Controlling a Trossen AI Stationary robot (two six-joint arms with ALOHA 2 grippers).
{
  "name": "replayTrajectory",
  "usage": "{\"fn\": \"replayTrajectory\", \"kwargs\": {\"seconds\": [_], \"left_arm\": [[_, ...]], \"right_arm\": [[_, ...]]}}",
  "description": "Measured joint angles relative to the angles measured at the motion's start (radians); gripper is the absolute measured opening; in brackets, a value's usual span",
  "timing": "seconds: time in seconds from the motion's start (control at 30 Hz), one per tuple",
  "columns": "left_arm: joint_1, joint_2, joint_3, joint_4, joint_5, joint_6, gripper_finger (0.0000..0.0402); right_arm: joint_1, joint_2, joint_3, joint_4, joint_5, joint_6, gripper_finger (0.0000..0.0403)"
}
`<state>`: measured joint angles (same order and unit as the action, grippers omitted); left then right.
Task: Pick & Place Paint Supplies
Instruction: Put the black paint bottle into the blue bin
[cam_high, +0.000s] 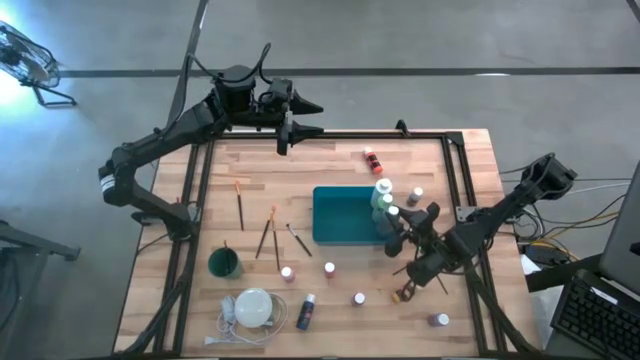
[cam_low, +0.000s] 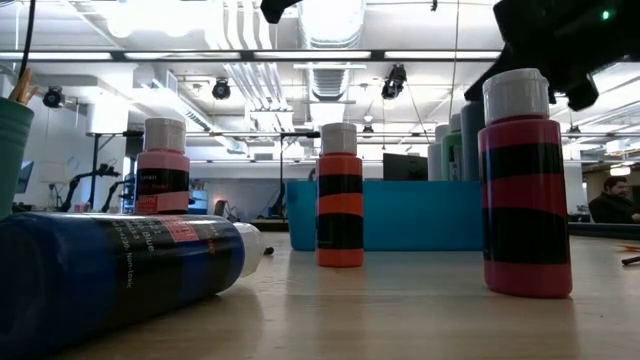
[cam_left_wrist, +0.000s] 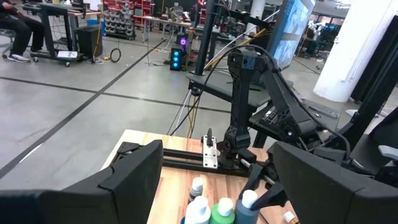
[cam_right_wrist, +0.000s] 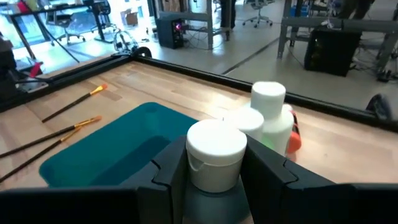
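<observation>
Where wooden table (cam_high: 340, 170) meets grey floor (cam_high: 400, 40), workshop beyond.

Teal tray (cam_high: 345, 215), green cup (cam_high: 224, 264), white corded disc (cam_high: 254, 307).

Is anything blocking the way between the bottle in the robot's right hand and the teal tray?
Nothing visible does. The right hand holds a white-capped bottle at the teal tray's right edge. Two more bottles stand just beyond it, at the tray's far right corner, not between it and the tray.
</observation>
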<state>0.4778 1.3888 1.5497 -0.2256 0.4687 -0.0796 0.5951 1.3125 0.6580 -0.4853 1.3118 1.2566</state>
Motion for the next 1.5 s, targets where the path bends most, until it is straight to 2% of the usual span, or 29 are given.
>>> {"fn": "replayTrajectory", "kwargs": {"seconds": [0.27, 0.47, 0.83, 1.03, 1.13, 1.33, 1.5], "left_arm": [[0.0, 0.0, 0.0, 0.0, 0.0, 0.0, 0.031], [0.0, 0.0, 0.0, 0.0, 0.0, -0.001, 0.031], [0.0, 0.0, 0.0, -0.004, 0.001, -0.003, 0.031], [0.0, 0.0, 0.0, -0.026, 0.001, -0.003, 0.031], [0.0, 0.0, 0.0, -0.03, 0.001, -0.003, 0.031], [0.0, 0.0, 0.0, -0.031, 0.001, -0.003, 0.031], [0.0, 0.0, 0.0, -0.031, 0.001, 0.002, 0.031]], "right_arm": [[-0.027, 0.0, -0.067, 0.098, -0.036, -0.004, 0.0113], [-0.03, 0.0, -0.093, 0.187, -0.043, -0.072, 0.0113], [-0.031, -0.001, -0.095, 0.226, -0.072, -0.142, 0.0113], [-0.033, -0.001, -0.095, 0.231, -0.089, -0.138, 0.0186], [-0.033, -0.001, -0.096, 0.231, -0.09, -0.139, 0.0204], [-0.033, -0.018, -0.085, 0.235, -0.096, -0.196, 0.02], [-0.031, -0.035, -0.015, 0.234, -0.097, -0.336, 0.0184]]}}
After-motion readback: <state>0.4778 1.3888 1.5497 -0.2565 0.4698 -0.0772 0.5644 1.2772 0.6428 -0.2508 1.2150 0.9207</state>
